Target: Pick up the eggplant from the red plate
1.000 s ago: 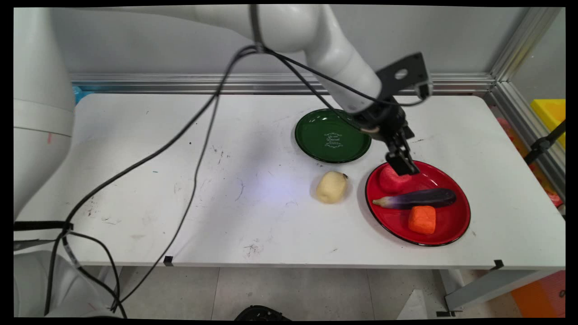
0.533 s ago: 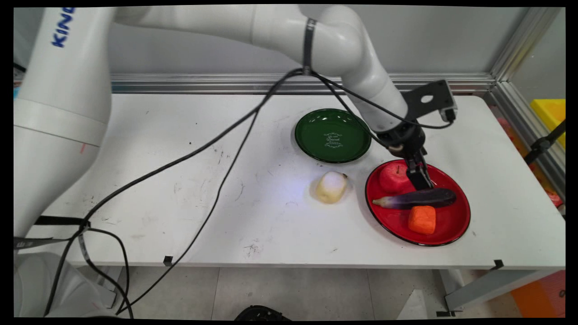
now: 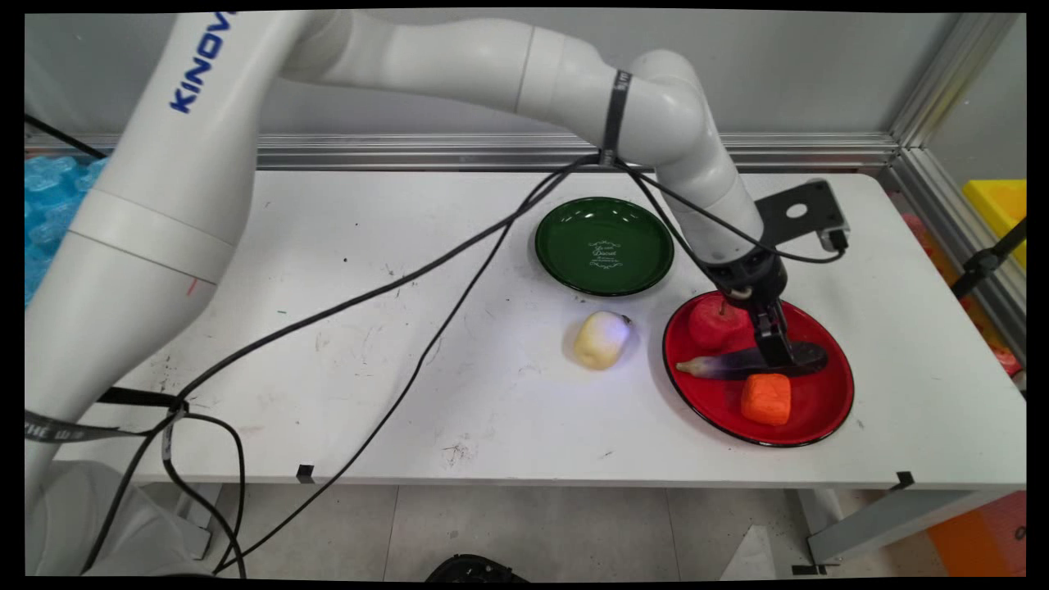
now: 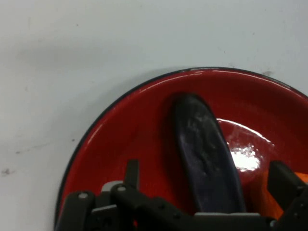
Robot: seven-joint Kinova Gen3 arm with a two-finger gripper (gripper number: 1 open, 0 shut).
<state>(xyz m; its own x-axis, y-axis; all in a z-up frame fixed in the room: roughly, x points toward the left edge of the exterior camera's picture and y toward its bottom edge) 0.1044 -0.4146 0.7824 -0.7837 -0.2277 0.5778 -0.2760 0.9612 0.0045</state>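
A dark purple eggplant (image 3: 721, 365) lies across the red plate (image 3: 819, 418), between a red apple (image 3: 711, 324) and an orange carrot piece (image 3: 766, 398). My gripper (image 3: 778, 356) is down over the eggplant's thick end. In the hand view the eggplant (image 4: 204, 149) runs up the middle of the red plate (image 4: 130, 130). The gripper (image 4: 207, 168) is open, with one finger (image 4: 132, 171) on each side of the eggplant and a gap on both sides.
A green plate (image 3: 604, 246) with nothing on it sits behind and to the left of the red one. A pale yellow pear (image 3: 601, 339) lies on the table left of the red plate. Black cables trail from the arm across the table's middle.
The gripper moved right and down, from above the apple to astride the eggplant's thick end. Nothing on the plate has shifted.
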